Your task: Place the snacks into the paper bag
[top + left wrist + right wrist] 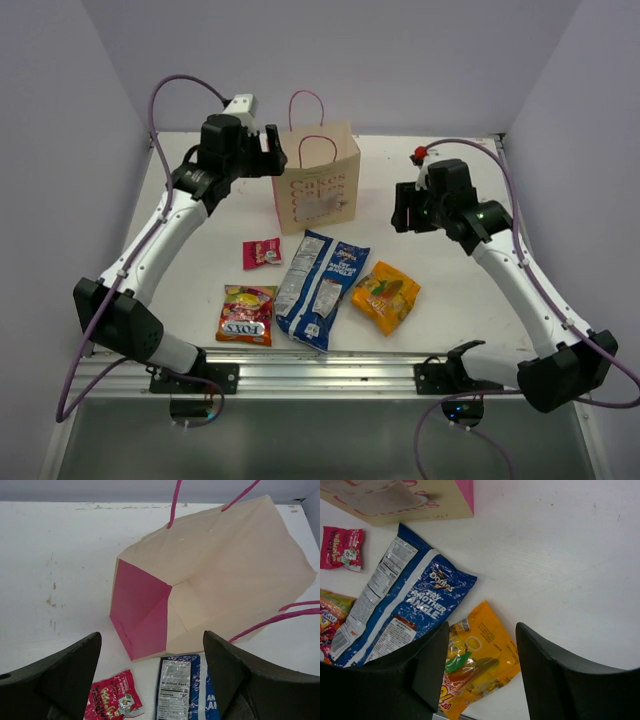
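— Left gripper [272, 150]?
— Fingers spread, nothing between them, just beside the left edge of the paper bag [318, 185], upright at the far middle of the tabletop [460, 270].
— Right gripper [481, 630]?
— Spread too, empty, raised right of the bag.
— Snacks?
— All flat, nearer than the bag: pink-red sachet [262, 253] left, TOTS packet [247, 314] nearest, long blue-white bag [320, 285] middle, orange-yellow packet [386, 296] right.
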`<state>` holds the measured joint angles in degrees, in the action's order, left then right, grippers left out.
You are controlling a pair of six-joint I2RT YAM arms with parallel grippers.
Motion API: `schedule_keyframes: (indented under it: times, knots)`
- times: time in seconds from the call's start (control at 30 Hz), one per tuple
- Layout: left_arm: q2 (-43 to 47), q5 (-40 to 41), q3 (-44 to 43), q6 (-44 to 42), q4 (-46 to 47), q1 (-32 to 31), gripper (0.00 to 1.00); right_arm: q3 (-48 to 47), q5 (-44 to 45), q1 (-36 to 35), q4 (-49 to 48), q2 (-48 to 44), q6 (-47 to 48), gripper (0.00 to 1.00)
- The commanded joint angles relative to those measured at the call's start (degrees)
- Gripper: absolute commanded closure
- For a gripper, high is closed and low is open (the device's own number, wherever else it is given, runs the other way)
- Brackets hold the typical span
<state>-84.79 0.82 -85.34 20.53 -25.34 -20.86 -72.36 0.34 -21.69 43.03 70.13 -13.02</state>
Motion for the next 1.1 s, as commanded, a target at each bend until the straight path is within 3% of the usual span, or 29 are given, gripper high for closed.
schedule_keyframes:
  times: [0.0, 0.23, 0.53, 0.57, 0.67, 0.9, 1.07]
  knots:
    - [-0.37, 0.94, 1.66, 0.91, 3.54, 0.21, 0.14, 2.65, -1.13, -0.54, -1.19, -3.76, 0.53, 0.39]
    - [-1.34, 0.94, 2.28, 0.74, 5.74, 0.12, 0.35, 4.94, -2.88, -0.63, 0.74, -4.47, 1.59, 0.40]
    - [-4.41, -0.47, 0.26, -0.67, 6.18, 0.12, 0.75, 12.41, -8.77, -1.77, -0.48, -7.81, 0.71, 0.46]
    - [-4.68, -0.47, 0.09, -0.76, 6.18, 0.12, 0.84, 12.94, -9.65, -2.12, -0.83, -8.34, 0.62, 0.45]
    - [-4.77, 0.14, -0.35, -1.20, 5.31, 0.12, 1.00, 14.70, -12.72, -3.35, -1.71, -9.57, 0.89, 0.44]
    - [-4.41, 1.99, -1.76, -2.17, 3.37, 0.12, 1.00, 18.74, -20.46, -9.23, -2.07, -9.40, 2.12, 0.44]
    - [-5.03, 1.64, -1.67, -2.08, 3.02, 0.12, 1.00, 21.46, -18.01, -15.83, -1.80, -9.22, 1.68, 0.43]
